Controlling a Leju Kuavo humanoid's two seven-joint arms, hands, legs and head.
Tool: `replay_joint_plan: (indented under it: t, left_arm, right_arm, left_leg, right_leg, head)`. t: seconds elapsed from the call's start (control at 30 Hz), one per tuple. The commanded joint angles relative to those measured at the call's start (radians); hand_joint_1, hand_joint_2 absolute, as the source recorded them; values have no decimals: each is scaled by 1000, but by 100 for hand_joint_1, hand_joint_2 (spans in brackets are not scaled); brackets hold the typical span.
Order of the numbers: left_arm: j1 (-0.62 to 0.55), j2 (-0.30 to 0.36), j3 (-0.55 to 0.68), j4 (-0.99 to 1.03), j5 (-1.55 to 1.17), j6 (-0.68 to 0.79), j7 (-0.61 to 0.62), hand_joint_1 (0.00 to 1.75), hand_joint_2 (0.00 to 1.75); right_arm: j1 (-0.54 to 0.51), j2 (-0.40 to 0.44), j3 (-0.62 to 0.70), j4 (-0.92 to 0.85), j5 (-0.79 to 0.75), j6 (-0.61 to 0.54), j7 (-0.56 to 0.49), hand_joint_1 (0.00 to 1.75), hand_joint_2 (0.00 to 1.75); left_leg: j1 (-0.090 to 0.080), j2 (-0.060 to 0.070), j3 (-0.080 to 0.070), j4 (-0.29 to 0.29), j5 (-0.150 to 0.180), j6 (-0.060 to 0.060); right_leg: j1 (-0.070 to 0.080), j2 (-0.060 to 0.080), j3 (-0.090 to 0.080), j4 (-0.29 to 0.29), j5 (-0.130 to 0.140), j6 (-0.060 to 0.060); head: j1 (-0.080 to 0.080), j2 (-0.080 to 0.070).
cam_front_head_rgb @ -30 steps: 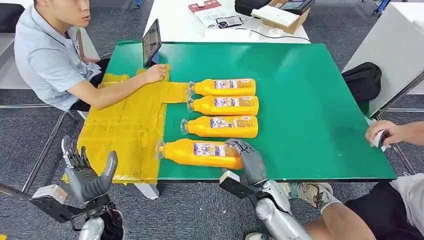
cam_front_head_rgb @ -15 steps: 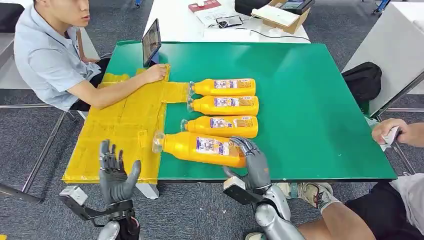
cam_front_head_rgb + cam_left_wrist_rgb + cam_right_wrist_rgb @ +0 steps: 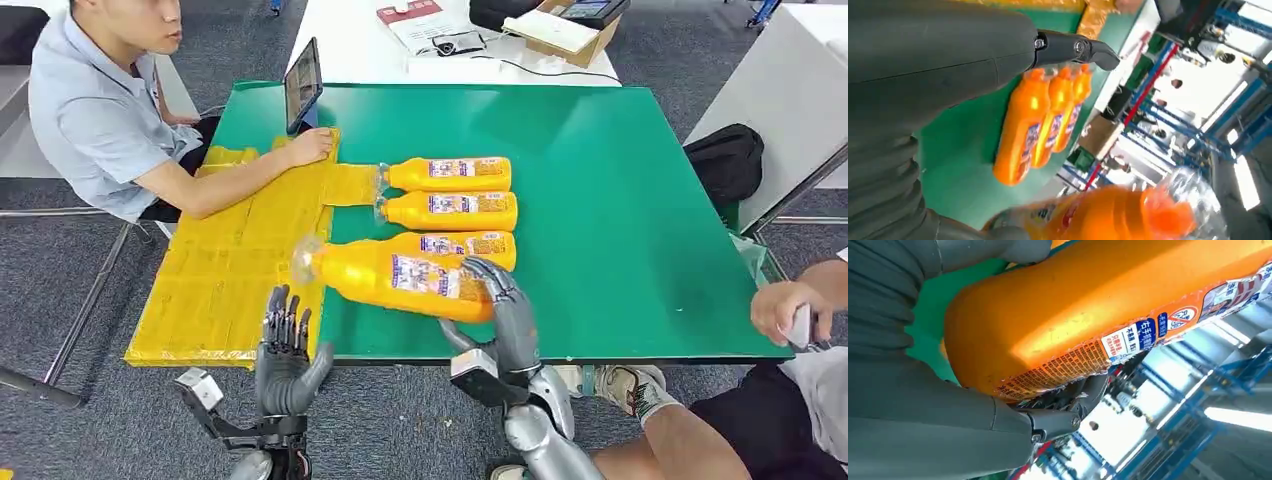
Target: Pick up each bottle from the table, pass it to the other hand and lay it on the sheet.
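Bottle (image 3: 400,282) looking full, heavy, slick | right hand (image 3: 505,318) gripping base end | left hand (image 3: 285,355) spread, empty, waiting — take mid-body.

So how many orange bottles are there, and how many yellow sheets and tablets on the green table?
Orange bottles: 4, the held bottle in the right hand and three lying bottles.
Yellow sheet: 1
Tablet: 1
Total: 6

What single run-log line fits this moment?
right hand: holds bottle | left hand: open, beside sheet | three bottles on table
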Motion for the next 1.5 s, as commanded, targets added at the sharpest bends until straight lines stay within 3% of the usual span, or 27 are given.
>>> replay_joint_plan:
  t: [0.03,0.27,0.57,0.87,1.2,1.23,1.27,1.3,1.37,1.4,1.5]
  left_arm:
    - [-52,43,-68,11,-39,-20,-8,0,175]
    - [-103,16,-22,15,-81,28,-8,0,175]
    - [-150,17,-36,41,-31,-35,-8,0,175]
    - [-122,31,-45,-19,22,-176,-8,0,175]
    - [-144,38,-59,21,39,-214,-8,0,175]
    - [-146,39,-62,25,51,-233,-8,82,175]
    - [-147,42,-60,28,63,-245,-6,175,175]
    - [-146,41,-53,27,79,-259,-2,175,175]
    - [-147,41,-40,29,109,-282,18,175,175]
    - [-150,39,-32,34,126,-290,29,175,175]
    - [-159,36,-12,44,140,-285,36,175,175]
  right_arm:
    - [-82,27,143,114,-38,30,0,175,175]
    - [-106,35,285,147,-81,35,0,175,175]
    - [-143,54,345,199,-100,64,0,175,175]
    - [-176,68,342,268,-144,98,0,175,175]
    - [-184,66,343,277,-151,138,0,175,175]
    - [-184,68,342,281,-155,151,0,155,175]
    - [-185,73,336,292,-161,167,0,65,175]
    - [-187,85,318,316,-175,214,0,0,175]
    - [-176,89,304,297,-176,254,0,0,175]
    - [-171,82,310,283,-167,251,0,0,0]
    - [-157,71,310,247,-167,248,0,0,0]
  left_leg:
    - [2,3,4,0,-2,-2]
    - [1,2,3,0,-1,-2]
    - [1,1,4,-1,-1,-2]
    - [1,1,3,0,-1,-1]
    - [1,0,3,-1,0,-1]
    - [1,0,5,0,-2,-2]
    - [1,0,3,-1,-1,-1]
    - [1,1,6,-1,-2,-2]
    - [2,1,7,-1,-3,-3]
    - [2,1,7,0,-3,-3]
    - [2,0,6,0,-2,-3]
  right_leg:
    - [2,3,3,0,-1,-3]
    - [1,2,3,0,-1,-2]
    - [1,1,4,0,-1,-2]
    - [1,1,3,0,-1,-2]
    - [1,0,2,0,-1,-2]
    - [1,1,4,0,-2,-3]
    - [1,1,3,-1,-1,-2]
    - [1,1,6,0,-2,-3]
    - [2,1,7,-1,-3,-4]
    - [2,1,7,0,-3,-4]
    - [2,1,6,0,-3,-3]
  head:
    - [0,0]
    - [0,0]
    - [0,0]
    - [0,0]
    - [0,0]
    - [0,0]
    - [0,0]
    - [0,0]
    - [0,0]
    - [0,0]
    - [0,0]
